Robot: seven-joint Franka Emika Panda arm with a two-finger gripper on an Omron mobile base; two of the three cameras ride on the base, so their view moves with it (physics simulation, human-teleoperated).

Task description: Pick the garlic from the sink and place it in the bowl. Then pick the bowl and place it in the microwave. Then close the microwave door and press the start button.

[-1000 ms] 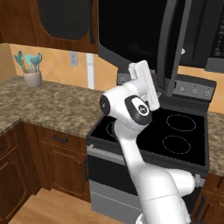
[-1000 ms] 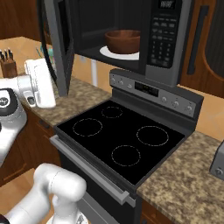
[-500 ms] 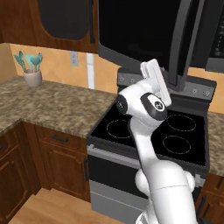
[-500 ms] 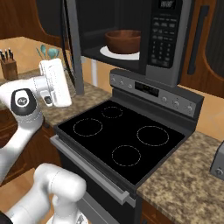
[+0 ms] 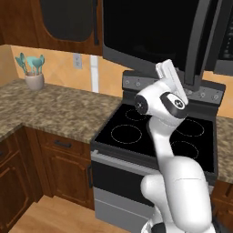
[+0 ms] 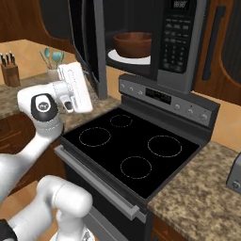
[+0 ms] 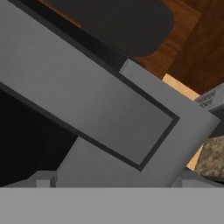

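The microwave (image 6: 181, 42) hangs over the stove with the microwave door (image 5: 145, 36) swung partly open; the door (image 6: 96, 42) stands edge-on here. Inside, the reddish-brown bowl (image 6: 133, 43) sits on the white turntable plate (image 6: 117, 57). The garlic and the sink are out of view. My gripper (image 5: 165, 67) points up at the door's outer face, near its lower edge and left of the opening (image 6: 71, 70). In the hand view the door panel (image 7: 100, 105) is very close, and the gripper (image 7: 116, 179) is open with nothing between its tips.
A black-topped stove (image 6: 136, 146) lies below the microwave, with its control panel (image 6: 164, 99) at the back. Granite counter (image 5: 50, 109) runs to the left with a utensil holder (image 5: 32, 73). A knife block (image 6: 9, 70) stands at far left. Wooden cabinets flank the microwave.
My hand has swung right and up against the door's outer face. The door has turned some way toward the microwave. The gripper has stayed open.
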